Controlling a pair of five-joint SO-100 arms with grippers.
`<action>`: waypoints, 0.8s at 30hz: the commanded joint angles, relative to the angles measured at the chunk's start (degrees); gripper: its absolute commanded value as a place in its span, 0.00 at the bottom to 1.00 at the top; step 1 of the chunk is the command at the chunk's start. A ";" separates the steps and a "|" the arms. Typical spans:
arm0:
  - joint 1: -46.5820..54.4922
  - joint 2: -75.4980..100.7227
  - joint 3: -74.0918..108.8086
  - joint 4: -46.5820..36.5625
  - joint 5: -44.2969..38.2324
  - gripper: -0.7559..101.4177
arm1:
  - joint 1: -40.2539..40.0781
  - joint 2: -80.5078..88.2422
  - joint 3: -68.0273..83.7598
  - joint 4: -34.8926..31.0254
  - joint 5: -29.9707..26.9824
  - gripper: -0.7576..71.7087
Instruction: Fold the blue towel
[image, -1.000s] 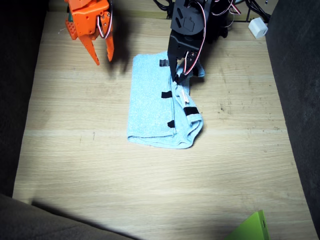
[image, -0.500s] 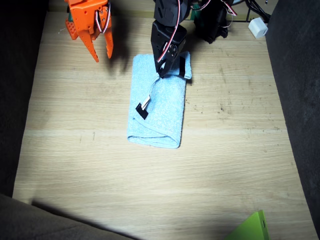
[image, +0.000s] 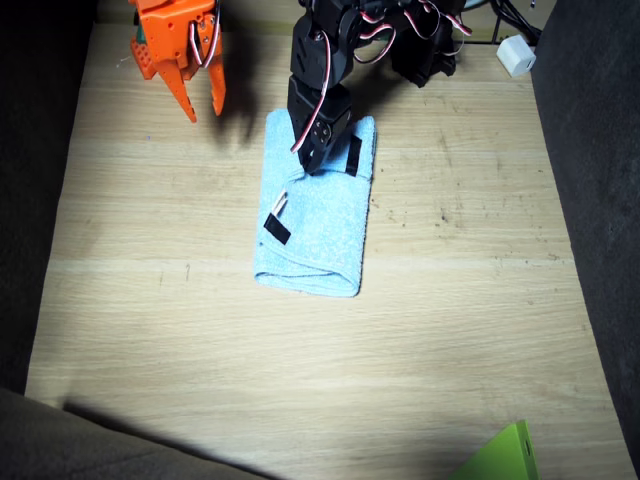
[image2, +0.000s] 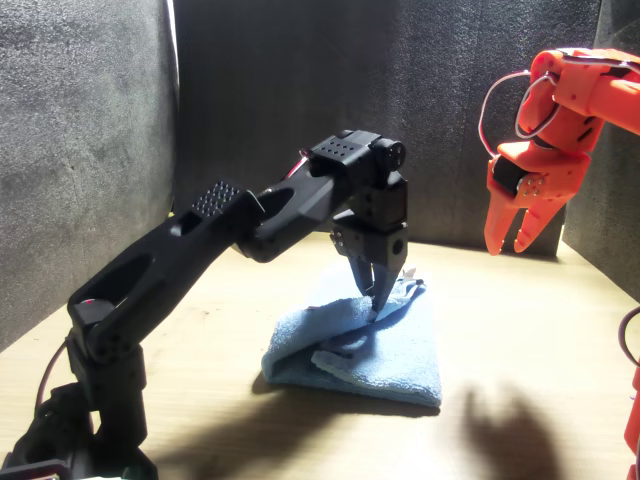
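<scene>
The left gripper (image2: 376, 300) pins the blue towel (image: 315, 215), jaws narrowed on its upper layer. The right gripper (image: 197, 100) hangs aside, jaws parted and empty. The cloth looks soft, light and limp; the taped edge just below the left jaws seems the best hold.

No lettering, label, brand mark or number can be read anywhere here, not on the arms, the cloth, or the table.

The black left arm (image: 330, 60) reaches over the blue towel's (image: 315, 225) far end, blocking it from above. The right gripper (image: 195, 95) hangs clear beside it. Bare table (image: 300, 380) lies open all around.
</scene>
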 joint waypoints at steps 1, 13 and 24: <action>-0.18 0.62 -0.70 0.53 -1.23 0.27 | 1.49 1.67 0.09 0.35 0.79 0.27; -5.54 0.79 2.46 0.62 5.27 0.34 | 1.41 1.41 0.09 0.26 1.93 0.27; -12.39 1.32 -7.03 0.44 9.14 0.33 | -1.49 -0.88 0.09 -1.58 2.02 0.27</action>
